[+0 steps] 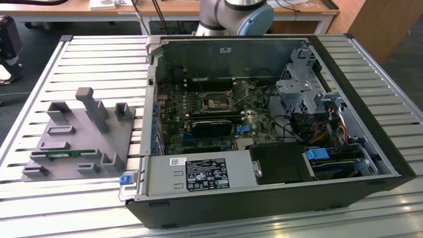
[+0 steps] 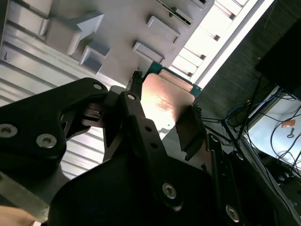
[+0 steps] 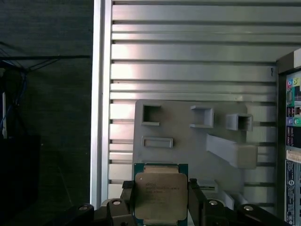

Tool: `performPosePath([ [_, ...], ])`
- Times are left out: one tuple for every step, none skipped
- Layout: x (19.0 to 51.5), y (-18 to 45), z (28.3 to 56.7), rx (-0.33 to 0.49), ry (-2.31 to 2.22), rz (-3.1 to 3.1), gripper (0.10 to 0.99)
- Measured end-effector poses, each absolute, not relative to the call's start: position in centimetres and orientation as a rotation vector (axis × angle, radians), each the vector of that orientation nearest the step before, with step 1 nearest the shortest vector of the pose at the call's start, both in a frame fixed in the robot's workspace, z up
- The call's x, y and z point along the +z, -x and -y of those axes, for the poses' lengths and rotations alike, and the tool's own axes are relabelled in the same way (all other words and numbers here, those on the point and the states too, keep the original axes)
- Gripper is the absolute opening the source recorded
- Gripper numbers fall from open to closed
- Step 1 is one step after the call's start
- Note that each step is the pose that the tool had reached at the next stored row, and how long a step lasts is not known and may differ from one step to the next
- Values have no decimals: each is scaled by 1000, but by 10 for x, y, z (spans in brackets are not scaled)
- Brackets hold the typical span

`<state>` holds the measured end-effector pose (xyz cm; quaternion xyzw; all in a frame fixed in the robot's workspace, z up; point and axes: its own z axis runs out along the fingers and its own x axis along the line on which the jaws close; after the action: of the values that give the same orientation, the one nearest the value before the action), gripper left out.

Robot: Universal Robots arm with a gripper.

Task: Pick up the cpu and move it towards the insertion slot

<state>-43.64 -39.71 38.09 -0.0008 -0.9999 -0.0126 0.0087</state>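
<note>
Black two-fingered gripper [image 3: 161, 197] clenched on the cpu [image 3: 159, 193], a small flat square chip with a silvery metal top and a green rim. The dark fingers [image 3: 194, 200] press two opposite edges of the chip, one on each.

Chip hangs over the grey plastic fixture [image 3: 188, 136], a flat plate with raised blocks and rectangular recesses. In the first wrist view it covers part of one edge of the fixture. In the second wrist view the cpu [image 2: 164, 99] shines coppery between the fingers, and the fixture [image 2: 117, 28] lies behind it, apart, not touching.

In the exterior view the fixture [image 1: 79, 134] lies flat on the slatted aluminium table [image 1: 99, 54]. A thin green memory stick [image 1: 66, 153] sits in the fixture. Just beside the fixture, on the exterior view's right of it, stands the open black computer case [image 1: 264, 208].

The insertion slot [image 1: 217, 101], a small square socket with a shiny metal frame and dark centre, sits on the green board inside the case, past the case wall and well apart from the fixture. The grey arm [image 1: 238, 15] rises behind the case, farther from the fixture than the slot.
</note>
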Motion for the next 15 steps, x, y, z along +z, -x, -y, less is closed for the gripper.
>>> performPosePath([
  [383, 436, 397, -39, 2, 3124, 541],
  [384, 436, 397, -39, 3, 3124, 541],
  [386, 436, 397, -39, 2, 3124, 541],
  [388, 436, 397, -39, 2, 3124, 541],
  [390, 436, 397, -39, 2, 3124, 541],
  [392, 436, 397, -39, 2, 3124, 541],
  [393, 436, 397, -39, 2, 3124, 541],
  [395, 436, 397, -39, 3, 3124, 541],
  [397, 436, 397, -39, 3, 3124, 541],
  [398, 436, 396, -39, 2, 3124, 541],
  [400, 436, 396, -39, 2, 3124, 541],
  [402, 436, 396, -39, 3, 3124, 541],
  [403, 436, 396, -39, 2, 3124, 541],
  [405, 436, 396, -39, 2, 3124, 541],
  [407, 436, 396, -39, 2, 3124, 541],
])
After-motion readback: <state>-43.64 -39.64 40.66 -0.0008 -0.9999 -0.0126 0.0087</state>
